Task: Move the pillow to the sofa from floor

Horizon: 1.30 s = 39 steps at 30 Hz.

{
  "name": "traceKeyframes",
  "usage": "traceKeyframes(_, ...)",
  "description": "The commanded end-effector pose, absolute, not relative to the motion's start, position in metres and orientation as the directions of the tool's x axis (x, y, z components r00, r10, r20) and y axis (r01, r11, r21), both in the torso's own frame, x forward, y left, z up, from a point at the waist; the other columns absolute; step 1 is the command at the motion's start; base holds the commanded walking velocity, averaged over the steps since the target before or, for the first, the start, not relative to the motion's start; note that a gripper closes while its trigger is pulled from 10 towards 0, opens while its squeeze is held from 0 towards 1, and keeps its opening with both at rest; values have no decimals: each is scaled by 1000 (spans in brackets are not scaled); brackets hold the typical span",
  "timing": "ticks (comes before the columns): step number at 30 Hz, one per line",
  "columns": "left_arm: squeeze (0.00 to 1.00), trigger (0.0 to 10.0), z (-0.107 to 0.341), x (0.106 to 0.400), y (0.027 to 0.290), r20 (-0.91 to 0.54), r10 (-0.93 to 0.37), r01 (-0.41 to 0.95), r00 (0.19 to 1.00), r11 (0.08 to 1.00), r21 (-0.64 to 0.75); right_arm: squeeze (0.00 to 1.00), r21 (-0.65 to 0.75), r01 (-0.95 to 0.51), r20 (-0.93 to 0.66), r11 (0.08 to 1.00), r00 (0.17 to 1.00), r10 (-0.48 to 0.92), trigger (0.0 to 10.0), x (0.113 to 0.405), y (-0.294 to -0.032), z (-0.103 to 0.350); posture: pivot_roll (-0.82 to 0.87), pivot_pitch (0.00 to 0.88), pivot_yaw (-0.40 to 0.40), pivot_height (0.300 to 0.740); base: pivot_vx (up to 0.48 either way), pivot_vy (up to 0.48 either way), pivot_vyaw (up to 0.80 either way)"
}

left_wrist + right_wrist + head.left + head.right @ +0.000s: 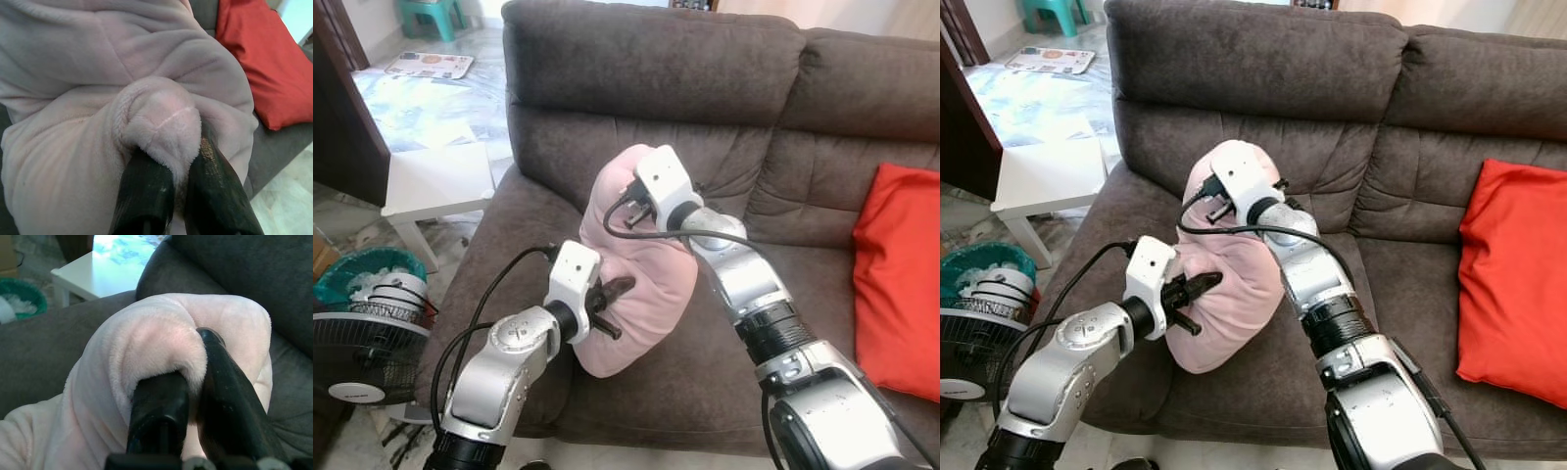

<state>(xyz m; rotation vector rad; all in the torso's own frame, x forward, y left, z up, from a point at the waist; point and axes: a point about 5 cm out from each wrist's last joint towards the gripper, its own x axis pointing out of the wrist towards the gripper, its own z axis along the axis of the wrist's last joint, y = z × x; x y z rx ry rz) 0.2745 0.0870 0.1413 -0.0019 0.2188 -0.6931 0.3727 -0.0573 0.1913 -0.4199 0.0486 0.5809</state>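
A soft pale pink pillow (646,284) hangs over the left seat of the dark brown sofa (705,78), held up between both arms. My left gripper (610,305) is shut on a fold at its lower left edge, where the black fingers (146,196) pinch the plush (161,117). My right gripper (625,201) is shut on the pillow's top corner, and its fingers (225,396) squeeze a fold of the pillow (146,342). The pillow's lower part touches or hovers just over the seat cushion (715,372); I cannot tell which.
A red cushion (899,284) leans on the sofa's right seat. Left of the sofa stand a white low table (435,181), a green bin (367,274) and a floor fan (357,362). The sofa's left armrest (489,264) lies beside my left arm.
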Motion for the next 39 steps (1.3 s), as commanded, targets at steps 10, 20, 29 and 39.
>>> traceKeyframes(10,0,10000,175,269,70,-55,-721,722,690,692,-10,1000,-385,-647,-184,658,752,632,10000,363,-35,190,138,72,-115,740,0,0,0)
traceKeyframes(20,0,10000,174,269,72,-66,-719,720,692,693,3,1000,-386,-657,-186,648,743,642,10000,362,-35,190,140,72,-117,740,0,0,0)
traceKeyframes(29,0,10000,172,270,72,-74,-713,716,697,698,17,1000,-380,-671,-187,636,729,658,10000,360,-34,189,138,71,-119,740,0,0,0)
traceKeyframes(39,0,10000,169,272,79,-83,-684,688,725,726,27,0,-388,-623,-176,679,773,609,10000,364,-52,190,138,71,-121,740,0,0,0)
